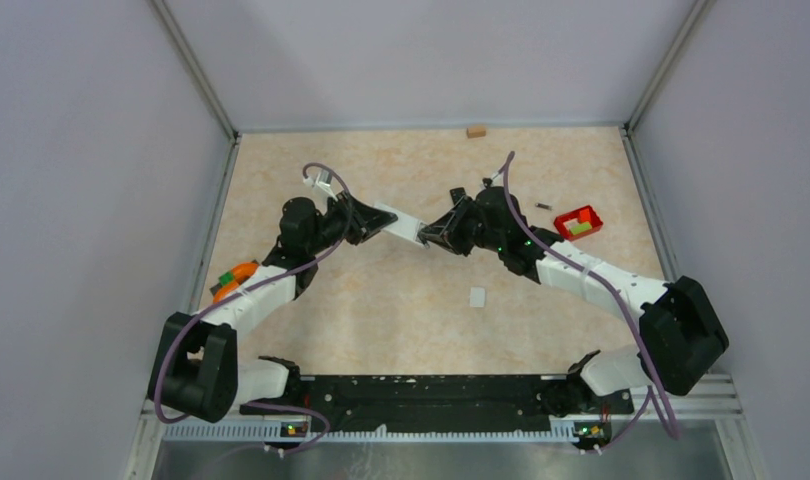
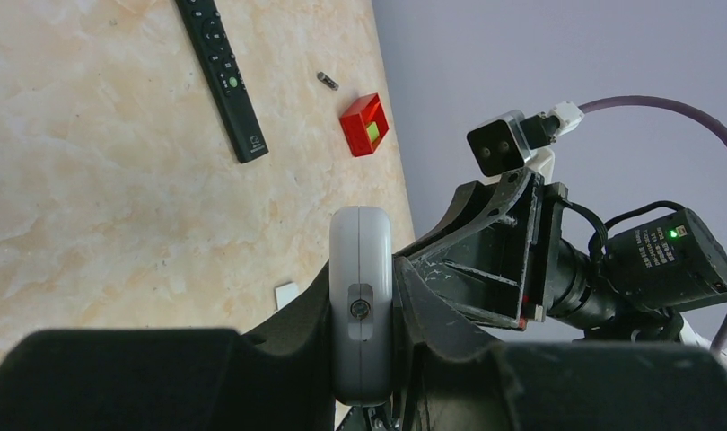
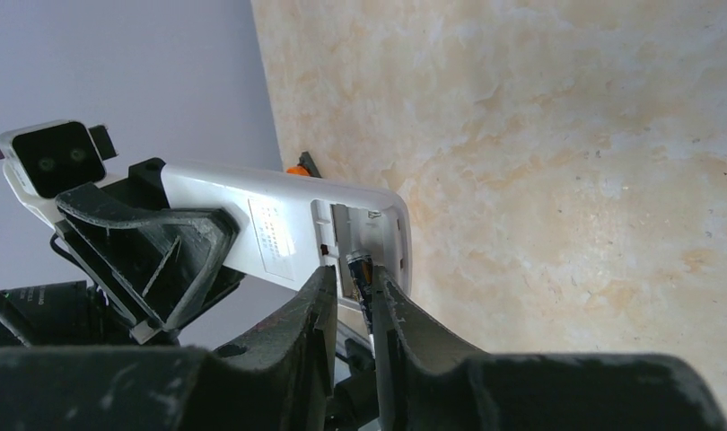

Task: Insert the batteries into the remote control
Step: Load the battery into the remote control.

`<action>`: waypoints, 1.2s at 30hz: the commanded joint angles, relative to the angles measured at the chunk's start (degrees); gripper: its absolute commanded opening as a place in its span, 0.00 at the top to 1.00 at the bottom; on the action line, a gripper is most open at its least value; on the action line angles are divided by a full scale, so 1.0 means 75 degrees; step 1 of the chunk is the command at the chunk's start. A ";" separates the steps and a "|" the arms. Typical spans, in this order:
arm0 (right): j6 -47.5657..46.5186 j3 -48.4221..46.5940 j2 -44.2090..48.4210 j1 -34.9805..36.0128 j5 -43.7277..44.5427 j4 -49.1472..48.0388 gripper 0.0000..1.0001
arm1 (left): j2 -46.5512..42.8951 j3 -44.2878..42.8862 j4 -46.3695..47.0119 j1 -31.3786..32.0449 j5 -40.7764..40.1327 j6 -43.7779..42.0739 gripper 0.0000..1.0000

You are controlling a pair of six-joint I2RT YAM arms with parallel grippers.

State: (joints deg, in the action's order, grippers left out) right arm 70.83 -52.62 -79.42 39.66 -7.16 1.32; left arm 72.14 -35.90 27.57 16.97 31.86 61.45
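Note:
My left gripper (image 1: 366,225) is shut on one end of a white remote control (image 1: 399,224) and holds it above the table. In the left wrist view the remote's rounded end (image 2: 361,305) is pinched between the fingers. The remote's back faces my right gripper (image 3: 353,292), and its battery compartment (image 3: 364,238) is uncovered. A dark battery (image 3: 360,277) stands at the compartment mouth between the right jaws. It rests against one finger, with a narrow gap to the other. Another battery (image 2: 328,82) lies loose on the table near the red tray (image 2: 364,125).
A black remote (image 2: 223,76) lies flat on the table. The red tray (image 1: 578,222) holds yellow-green blocks at the right. A small white cover (image 1: 477,297) lies mid-table. An orange object (image 1: 233,280) sits by the left wall, a wooden block (image 1: 475,130) at the back.

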 commanded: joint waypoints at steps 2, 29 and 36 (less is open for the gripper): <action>0.0108 -0.0314 -0.0051 0.0068 0.0425 0.0306 0.78 | -0.0209 -0.0246 0.0449 0.0011 0.0076 0.0080 1.00; -0.0727 -0.0293 -0.0167 0.0079 -0.0548 0.0327 0.76 | 0.0104 -0.0547 0.0159 -0.0006 -0.0020 0.0162 1.00; -0.0901 -0.0344 -0.0216 0.0158 -0.0569 0.0463 0.77 | 0.0166 -0.0581 0.0091 -0.0001 -0.0068 0.0100 1.00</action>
State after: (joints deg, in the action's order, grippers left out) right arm 66.30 -52.71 -80.12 39.66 -9.76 2.20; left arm 73.19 -36.75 24.73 16.99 32.21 61.58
